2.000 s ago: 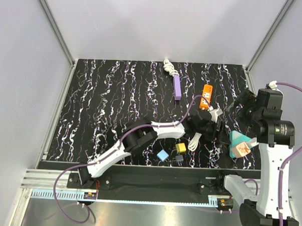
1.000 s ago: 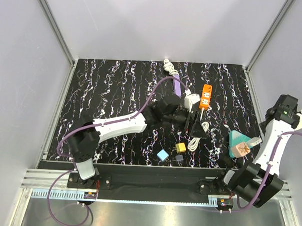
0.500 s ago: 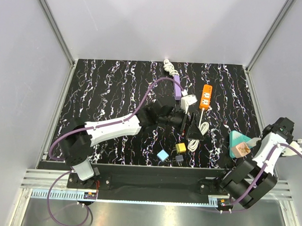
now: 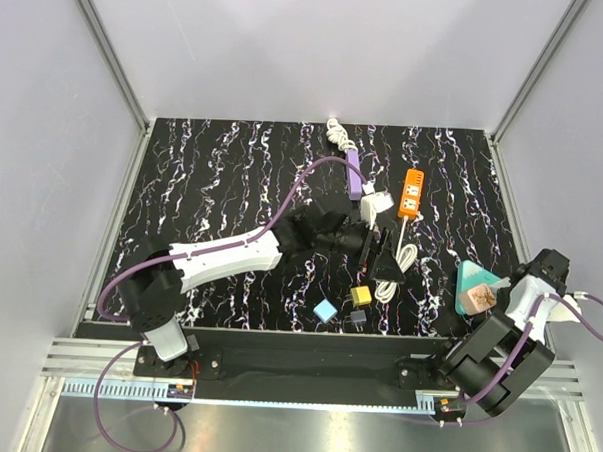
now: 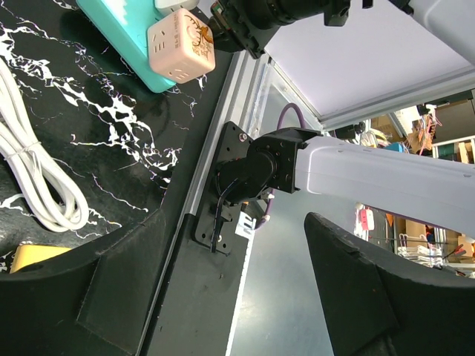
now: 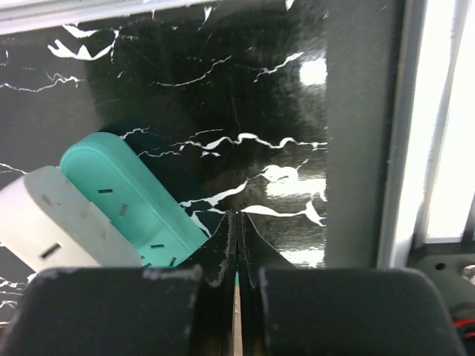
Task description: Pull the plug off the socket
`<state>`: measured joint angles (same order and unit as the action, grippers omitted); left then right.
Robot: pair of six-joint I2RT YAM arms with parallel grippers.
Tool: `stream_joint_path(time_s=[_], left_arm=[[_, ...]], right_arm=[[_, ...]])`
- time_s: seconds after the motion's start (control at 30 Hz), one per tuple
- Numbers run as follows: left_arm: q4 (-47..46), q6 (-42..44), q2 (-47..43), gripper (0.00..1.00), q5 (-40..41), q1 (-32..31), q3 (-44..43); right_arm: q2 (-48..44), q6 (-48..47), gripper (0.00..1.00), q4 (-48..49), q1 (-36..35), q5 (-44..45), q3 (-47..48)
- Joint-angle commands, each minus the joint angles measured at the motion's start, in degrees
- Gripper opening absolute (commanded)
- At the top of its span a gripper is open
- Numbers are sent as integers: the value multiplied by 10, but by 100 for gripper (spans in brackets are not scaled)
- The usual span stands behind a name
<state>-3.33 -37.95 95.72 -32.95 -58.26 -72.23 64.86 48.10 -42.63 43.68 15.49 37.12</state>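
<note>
Two grippers show. The left gripper hangs with fingers spread wide, holding nothing. The right gripper has its fingers pressed together, empty. The white plastic plug lies on the teal power strip, just beside the peach cube adapter.

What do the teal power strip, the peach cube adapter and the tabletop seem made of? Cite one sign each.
Teal power strip: likely moulded plastic, smooth satin, rounded edges. Peach cube adapter: likely matte plastic, moulded slots. Tabletop: glossy black marble-look surface, white veins, glare; stone or laminate unclear.
</note>
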Motion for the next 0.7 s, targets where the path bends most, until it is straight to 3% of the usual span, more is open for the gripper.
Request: stream_joint_path(time_s=[0.0, 0.23, 0.47, 0.67], left_arm=[[-19, 10, -12, 80, -3, -1, -2], [-26, 4, 2, 80, -3, -1, -10], [-31, 6, 21, 80, 3, 1, -15], [-17, 21, 29, 80, 21, 10, -16]], right_arm=[[5, 20, 0, 42, 2, -33, -7], [11, 10, 0, 110, -3, -120, -37], [41, 64, 0, 133, -125, -125, -23], [98, 90, 0, 151, -188, -125, 16]])
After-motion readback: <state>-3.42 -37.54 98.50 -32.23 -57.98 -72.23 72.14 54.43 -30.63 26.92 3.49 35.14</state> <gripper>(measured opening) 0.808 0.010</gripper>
